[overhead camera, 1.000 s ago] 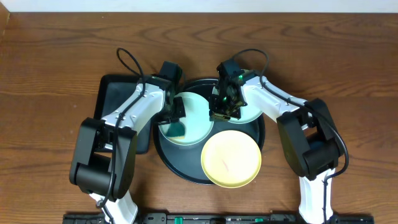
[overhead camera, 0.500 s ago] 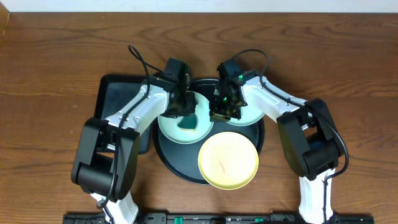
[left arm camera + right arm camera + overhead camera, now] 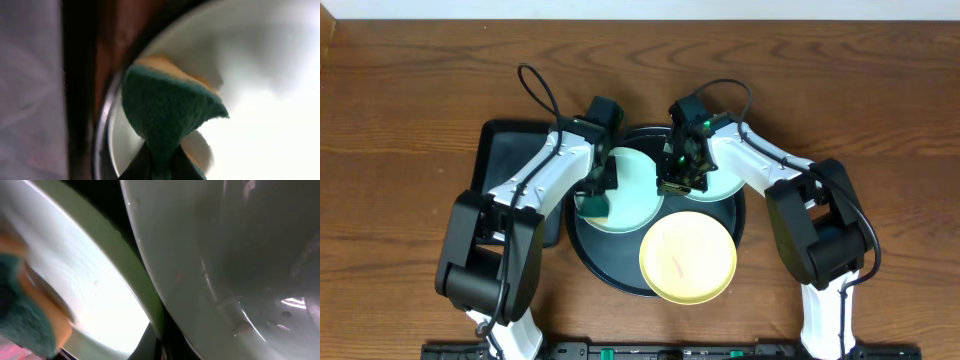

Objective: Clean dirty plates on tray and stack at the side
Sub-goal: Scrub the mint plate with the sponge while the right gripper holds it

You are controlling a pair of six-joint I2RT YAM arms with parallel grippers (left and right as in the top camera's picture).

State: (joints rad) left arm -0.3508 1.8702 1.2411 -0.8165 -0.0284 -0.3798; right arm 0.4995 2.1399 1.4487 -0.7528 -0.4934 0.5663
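Left mint plate (image 3: 632, 185): lay on far-left part of round tray (image 3: 595, 258), w/ sponge (image 3: 170, 115) pressed at its left edge, green face toward wrist cam, yellow layer behind. Left gripper (image 3: 599, 188): clamped tight on sponge, fingers pinching it from both sides. Right mint plate (image 3: 718, 186): lay on far-right part of same tray, just beside left one, partly hidden under right arm. Right gripper (image 3: 680, 182): low over spot where the 2 mint plates met; couldn't tell how far open or whether gripping anything, as wrist cam was too close & showed only rims w/ dark gap btwn them. Yellow plate (image 3: 687, 256): near-right on tray, near edge reaching over tray rim, far edge close to both mint plates. Smaller rect. tray (image 3: 505, 165): on table (image 3: 410, 90) left of round tray, partly under left arm.
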